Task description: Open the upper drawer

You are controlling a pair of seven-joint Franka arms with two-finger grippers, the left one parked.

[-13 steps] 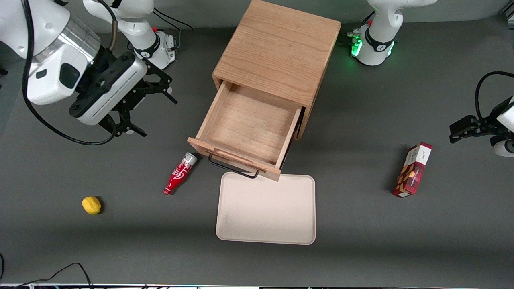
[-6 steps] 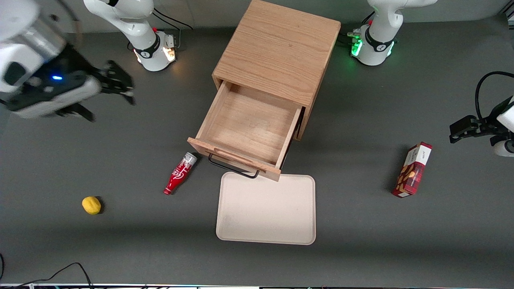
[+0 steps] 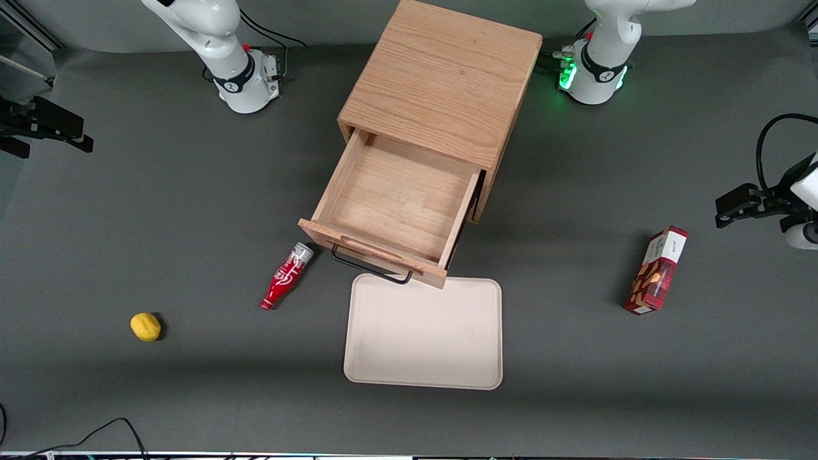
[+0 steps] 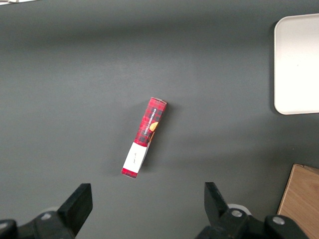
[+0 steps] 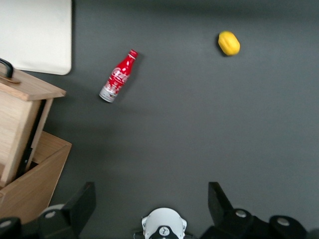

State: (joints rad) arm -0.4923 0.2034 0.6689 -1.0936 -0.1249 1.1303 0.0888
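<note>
The oak cabinet stands in the middle of the table. Its upper drawer is pulled far out and is empty inside. Its light wood front and thin black wire handle face the front camera. The lower drawer is hidden beneath it. My gripper is open and empty, far from the cabinet toward the working arm's end of the table, at the edge of the front view. In the right wrist view the gripper hangs over bare mat, with the drawer front and the cabinet beside it.
A red bottle lies beside the drawer front. A yellow lemon lies nearer the front camera. A cream tray sits in front of the drawer. A red box lies toward the parked arm's end.
My gripper has swung away from the cabinet toward the working arm's end of the table, almost out of the front view. The drawer stays pulled out as before.
</note>
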